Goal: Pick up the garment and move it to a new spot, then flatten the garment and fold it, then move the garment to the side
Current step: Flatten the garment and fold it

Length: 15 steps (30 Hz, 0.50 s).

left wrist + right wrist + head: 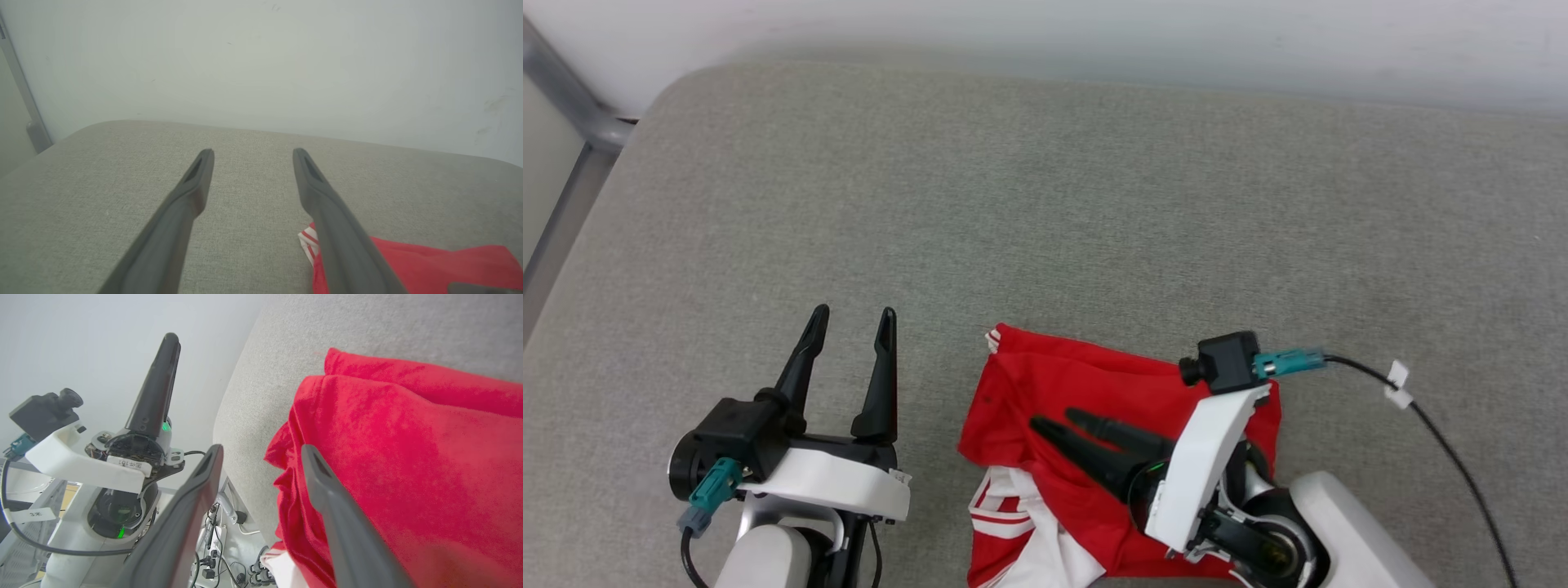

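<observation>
Red garment (1054,384) under parted right claw (1052,418), left claw (854,311) parted — head view adds striped sleeve (1005,514).

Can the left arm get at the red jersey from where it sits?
Probably yes: the left gripper is open, beside the jersey, with bare grey cushion between them. The right gripper is over its middle, though.

A grey fabric cushion (1045,204) spreads across the frame's middle, a pale wall (1094,33) along the top, a grey metal post (572,106) at upper left.
</observation>
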Available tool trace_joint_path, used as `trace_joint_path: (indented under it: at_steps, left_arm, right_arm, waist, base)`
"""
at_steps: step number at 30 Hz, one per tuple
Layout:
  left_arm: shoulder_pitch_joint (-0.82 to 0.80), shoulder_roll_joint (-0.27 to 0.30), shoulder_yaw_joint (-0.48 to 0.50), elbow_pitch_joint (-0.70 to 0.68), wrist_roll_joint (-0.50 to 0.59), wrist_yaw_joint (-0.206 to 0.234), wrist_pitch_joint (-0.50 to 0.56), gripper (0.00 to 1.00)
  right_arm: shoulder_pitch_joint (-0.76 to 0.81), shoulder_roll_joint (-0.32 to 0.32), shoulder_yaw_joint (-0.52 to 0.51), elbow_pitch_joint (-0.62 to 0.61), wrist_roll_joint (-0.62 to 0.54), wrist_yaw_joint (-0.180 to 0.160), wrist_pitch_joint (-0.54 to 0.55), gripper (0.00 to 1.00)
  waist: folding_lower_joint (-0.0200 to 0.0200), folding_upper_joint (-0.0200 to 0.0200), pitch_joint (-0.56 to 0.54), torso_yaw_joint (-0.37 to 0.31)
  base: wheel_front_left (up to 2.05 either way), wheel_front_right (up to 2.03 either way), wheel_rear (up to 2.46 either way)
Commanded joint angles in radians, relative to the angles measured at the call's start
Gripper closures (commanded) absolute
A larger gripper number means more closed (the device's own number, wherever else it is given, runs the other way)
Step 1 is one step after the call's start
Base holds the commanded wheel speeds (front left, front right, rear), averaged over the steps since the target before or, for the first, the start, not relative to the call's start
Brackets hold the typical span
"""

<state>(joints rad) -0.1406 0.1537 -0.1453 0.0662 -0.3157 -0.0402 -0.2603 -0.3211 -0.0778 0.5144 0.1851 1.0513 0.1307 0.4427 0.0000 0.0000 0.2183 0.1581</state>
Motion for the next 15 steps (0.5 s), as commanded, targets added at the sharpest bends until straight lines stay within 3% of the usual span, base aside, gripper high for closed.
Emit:
trace_joint_path:
  at_steps: [1,7,15]
  left_arm:
    - [-0.001,-0.001,0.006,0.001,0.007,-0.001,-0.007,0.0]
    - [0.005,-0.002,0.016,-0.003,0.024,0.004,-0.006,0.0]
    - [0.024,-0.001,0.035,-0.01,0.039,0.013,-0.006,0.0]
  right_arm:
    - [-0.017,-0.019,0.005,-0.018,-0.025,0.0,-0.019,0.0]
    - [-0.019,-0.101,-0.057,-0.076,-0.246,0.0,-0.184,0.0]
    - [0.074,-0.108,-0.363,-0.108,-0.593,0.0,-0.311,0.0]
  waist:
    - [0.0,0.0,-0.005,-0.011]
    - [0.0,0.0,-0.018,-0.048]
    - [0.0,0.0,-0.048,-0.093]
  base:
    - [0.0,0.0,0.0]
    - [0.0,0.0,0.0]
    - [0.0,0.0,0.0]
